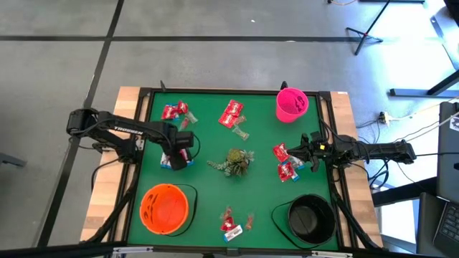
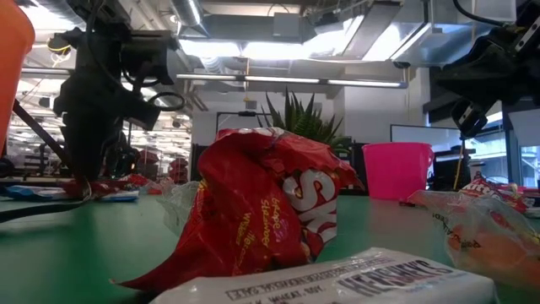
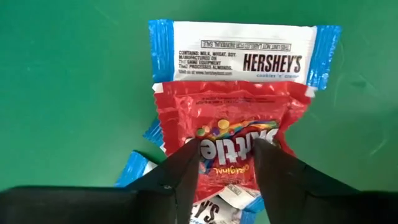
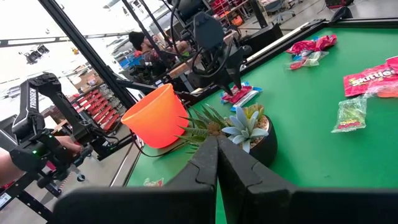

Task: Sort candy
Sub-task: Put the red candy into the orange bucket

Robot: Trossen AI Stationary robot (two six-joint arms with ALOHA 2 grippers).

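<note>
A: Where is the left claw (image 3: 227, 163) right now?

B: Down over a small heap of candy near the counter's left edge. Its two fingers straddle a red Skittles packet (image 3: 233, 127), part-way apart, the tips at the wrapper's sides. Whether they have pinched it yet, I cannot tell.

A: What lies around that packet?

B: A white-and-blue Hershey's bar (image 3: 239, 58) touches it on the far side, and more white-and-blue wrappers poke out beneath.

A: And the right claw (image 4: 217, 146)?

B: Fully closed on nothing, held by the counter's right edge, near two red packets (image 1: 285, 162).

A: How far along is the sorting?

B: Barely begun, I would judge. The orange bowl (image 1: 164, 208), the black bowl (image 1: 310, 218) and the pink cup (image 1: 291, 104) show no candy that I can make out. Heaps lie scattered on the green counter (image 1: 208, 197): one at the far left (image 1: 176, 111), one at far centre (image 1: 232, 116), one at the near edge (image 1: 234, 223). The leafy sprig (image 1: 234, 161) sits mid-counter.
</note>
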